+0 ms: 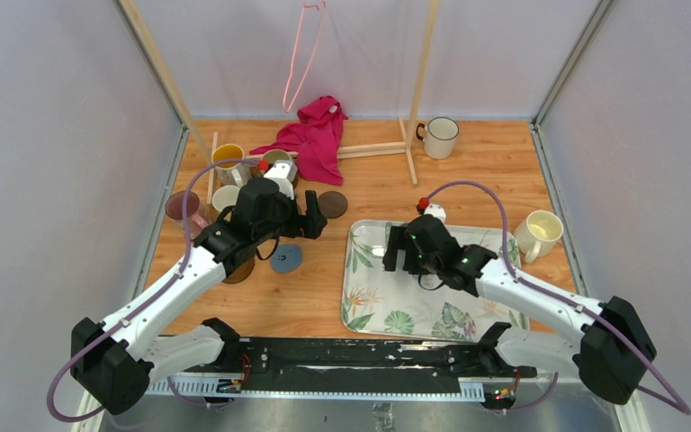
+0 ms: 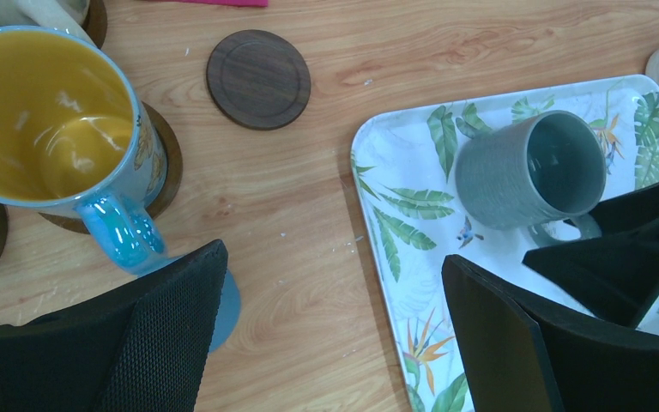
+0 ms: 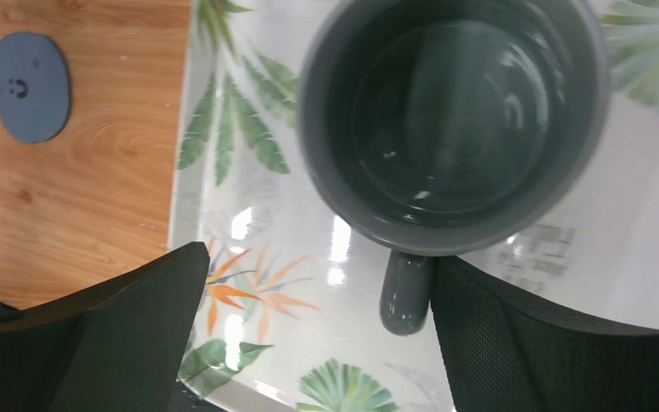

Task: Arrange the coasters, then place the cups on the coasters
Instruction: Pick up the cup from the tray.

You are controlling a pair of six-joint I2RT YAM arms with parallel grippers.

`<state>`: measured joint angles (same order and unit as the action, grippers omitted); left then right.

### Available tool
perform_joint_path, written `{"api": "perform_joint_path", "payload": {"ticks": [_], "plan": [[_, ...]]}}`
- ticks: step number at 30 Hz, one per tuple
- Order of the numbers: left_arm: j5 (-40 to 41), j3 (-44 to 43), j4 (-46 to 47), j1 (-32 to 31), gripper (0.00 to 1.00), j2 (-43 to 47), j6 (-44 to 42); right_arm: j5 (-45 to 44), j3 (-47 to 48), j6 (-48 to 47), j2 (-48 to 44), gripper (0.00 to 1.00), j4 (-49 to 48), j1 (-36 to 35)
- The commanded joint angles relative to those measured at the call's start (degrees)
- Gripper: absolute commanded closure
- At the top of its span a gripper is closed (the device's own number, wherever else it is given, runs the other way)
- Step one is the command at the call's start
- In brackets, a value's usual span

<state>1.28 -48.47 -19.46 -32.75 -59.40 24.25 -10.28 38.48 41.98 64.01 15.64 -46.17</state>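
While the right claw (image 3: 316, 257) hangs jaws wide over the grey mug (image 3: 455, 112) on the tray (image 3: 249, 223), its handle (image 3: 403, 296) points back between them, prob. off-centre; left claw (image 2: 335, 257), also agape, sits farther off.

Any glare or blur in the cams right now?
Right wrist: glare spots on the glossy tray, grey mug rim slightly soft. Left wrist: bright highlights inside the yellow-lined mug and on its blue handle. Top external: even light, no harsh shadows.
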Motion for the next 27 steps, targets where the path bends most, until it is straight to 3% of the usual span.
{"api": "perform_joint_path", "payload": {"ticks": [1,5,11,19,27], "plan": [[-0.3,-1.4,-0.6,-0.2,0.00,1.2,0.2,-2.6,6.0,1.9,5.3,0.00,-2.4,-5.3],[-0.6,-1.4,-0.5,-0.1,0.00,1.1,0.3,-2.5,9.7,1.5,8.6,0.00,-1.8,-6.4],[-0.9,-1.2,-0.4,-0.2,0.00,1.1,0.1,-9.8,12.8,0.9,6.8,0.00,6.4,-6.2],[-1.5,-0.4,1.0,-2.6,0.00,0.3,0.9,-18.2,12.2,1.2,-4.0,0.00,15.3,-3.2],[3.4,1.0,3.6,-10.8,0.00,-4.2,3.5,-27.2,13.2,-0.8,-16.5,0.00,23.3,-0.8]]}}
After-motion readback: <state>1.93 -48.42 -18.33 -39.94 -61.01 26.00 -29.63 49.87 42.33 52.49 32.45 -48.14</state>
